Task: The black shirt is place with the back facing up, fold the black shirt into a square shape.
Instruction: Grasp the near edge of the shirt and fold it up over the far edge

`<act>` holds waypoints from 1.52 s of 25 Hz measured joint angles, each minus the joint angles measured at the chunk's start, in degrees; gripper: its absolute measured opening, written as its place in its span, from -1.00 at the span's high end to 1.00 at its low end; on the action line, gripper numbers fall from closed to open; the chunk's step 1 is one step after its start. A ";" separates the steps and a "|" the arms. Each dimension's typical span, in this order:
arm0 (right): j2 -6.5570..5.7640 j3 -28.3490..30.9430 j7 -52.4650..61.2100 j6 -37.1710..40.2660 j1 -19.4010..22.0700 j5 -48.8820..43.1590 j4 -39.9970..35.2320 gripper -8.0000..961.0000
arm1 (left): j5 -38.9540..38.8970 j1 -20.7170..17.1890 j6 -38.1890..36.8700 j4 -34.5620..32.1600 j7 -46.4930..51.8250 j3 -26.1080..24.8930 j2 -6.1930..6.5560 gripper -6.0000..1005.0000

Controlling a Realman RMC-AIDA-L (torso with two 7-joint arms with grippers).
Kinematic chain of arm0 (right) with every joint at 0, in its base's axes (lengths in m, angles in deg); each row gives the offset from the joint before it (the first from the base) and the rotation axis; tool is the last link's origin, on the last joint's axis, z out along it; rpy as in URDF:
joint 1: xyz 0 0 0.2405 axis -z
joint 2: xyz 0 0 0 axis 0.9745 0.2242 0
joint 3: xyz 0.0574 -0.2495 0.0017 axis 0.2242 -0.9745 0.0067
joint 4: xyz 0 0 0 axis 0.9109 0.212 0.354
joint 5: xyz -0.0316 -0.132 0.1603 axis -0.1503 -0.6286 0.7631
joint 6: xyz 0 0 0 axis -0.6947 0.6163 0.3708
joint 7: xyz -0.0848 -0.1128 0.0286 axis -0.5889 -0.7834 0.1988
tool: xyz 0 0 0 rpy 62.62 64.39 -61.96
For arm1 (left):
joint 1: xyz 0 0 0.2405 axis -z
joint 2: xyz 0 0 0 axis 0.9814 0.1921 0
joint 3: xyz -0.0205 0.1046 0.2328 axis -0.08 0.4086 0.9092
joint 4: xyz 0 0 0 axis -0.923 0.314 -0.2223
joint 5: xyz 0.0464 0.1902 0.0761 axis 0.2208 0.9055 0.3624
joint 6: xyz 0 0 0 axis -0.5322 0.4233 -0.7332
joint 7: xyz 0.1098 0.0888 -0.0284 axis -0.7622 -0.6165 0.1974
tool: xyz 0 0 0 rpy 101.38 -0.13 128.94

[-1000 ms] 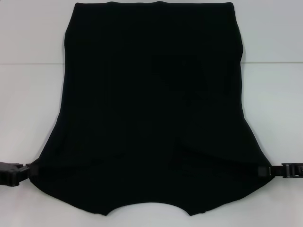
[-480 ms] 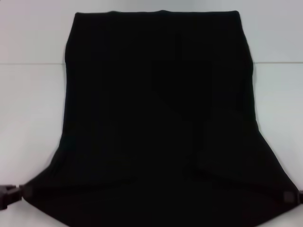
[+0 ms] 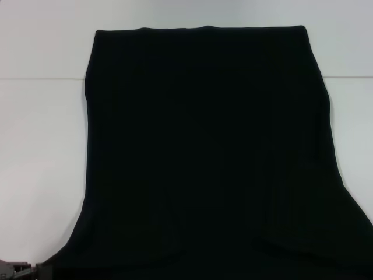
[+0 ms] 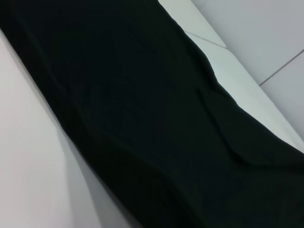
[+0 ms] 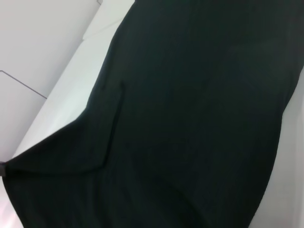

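Note:
The black shirt (image 3: 204, 151) hangs stretched wide and fills most of the head view, its near part lifted off the white table (image 3: 41, 146) and its far hem (image 3: 198, 29) lying flat. My left gripper (image 3: 26, 271) shows at the bottom left corner, shut on the shirt's left edge. The right gripper is out of the head view. In the right wrist view the shirt (image 5: 190, 114) pulls taut to a pinched corner (image 5: 9, 166) at the picture's edge. A folded-in flap (image 4: 223, 128) shows in the left wrist view. No lettering is visible.
Bare white table surface lies on both sides of the shirt. A seam between two table tops runs across the back, with more white table (image 3: 46, 35) beyond it.
Both grippers have drawn the shirt's near edge up and toward the camera. The cloth now covers more of the view, the right gripper has left it, and the far hem has slid nearer.

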State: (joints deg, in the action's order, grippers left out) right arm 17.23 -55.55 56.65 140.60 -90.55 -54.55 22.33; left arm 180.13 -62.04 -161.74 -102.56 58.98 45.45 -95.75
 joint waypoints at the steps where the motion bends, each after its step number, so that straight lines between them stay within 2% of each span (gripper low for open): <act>1: -0.06 0.49 -0.04 0.30 0.08 -0.01 0.00 0.83 | -0.04 0.02 -0.15 -0.01 0.03 -0.05 0.00 0.94; 4: -0.19 2.72 -0.06 0.77 -1.16 -0.02 0.02 0.83 | -0.55 1.65 -0.12 0.47 0.64 -0.14 0.35 0.94; 7: -0.15 5.30 -0.03 0.67 -4.27 0.03 0.02 0.83 | -0.89 5.58 1.70 2.29 2.00 -0.29 1.48 0.94; 11: -0.07 7.29 1.19 -1.69 -9.99 0.10 0.36 0.83 | -0.95 12.57 7.31 6.92 3.97 -0.76 3.75 0.94; 15: -0.02 8.35 3.08 -6.37 -15.15 0.40 0.63 0.83 | -0.89 20.50 17.13 14.37 5.12 -0.66 7.55 0.94; 17: 0.34 8.48 3.52 -9.36 -17.58 0.49 0.81 0.83 | -0.86 23.06 22.28 16.43 5.78 -0.51 8.60 0.93; 20: 1.02 8.53 4.06 -15.53 -21.18 0.49 2.18 0.83 | -0.92 26.18 30.13 18.55 6.54 -0.44 9.51 0.93; 24: 1.76 8.19 4.60 -25.84 -25.45 0.49 4.99 0.83 | -0.95 29.06 38.98 21.04 7.23 0.13 9.61 0.93; 30: 3.17 7.96 4.63 -40.65 -30.49 0.45 8.72 0.83 | -0.98 31.54 50.31 24.82 6.64 2.89 9.04 0.94; 34: 3.88 7.81 4.66 -48.32 -33.08 0.38 10.09 0.83 | -1.00 33.16 55.33 26.37 6.57 5.47 8.73 0.94; 38: 3.79 7.11 5.32 -52.94 -35.15 0.20 12.11 0.83 | -1.00 34.53 58.50 27.00 6.47 6.86 8.54 0.94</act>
State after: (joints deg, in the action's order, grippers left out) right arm 21.02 -48.44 61.97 87.66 -125.71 -54.35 34.43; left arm 179.13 -27.50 -103.24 -75.56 65.45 52.30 -87.21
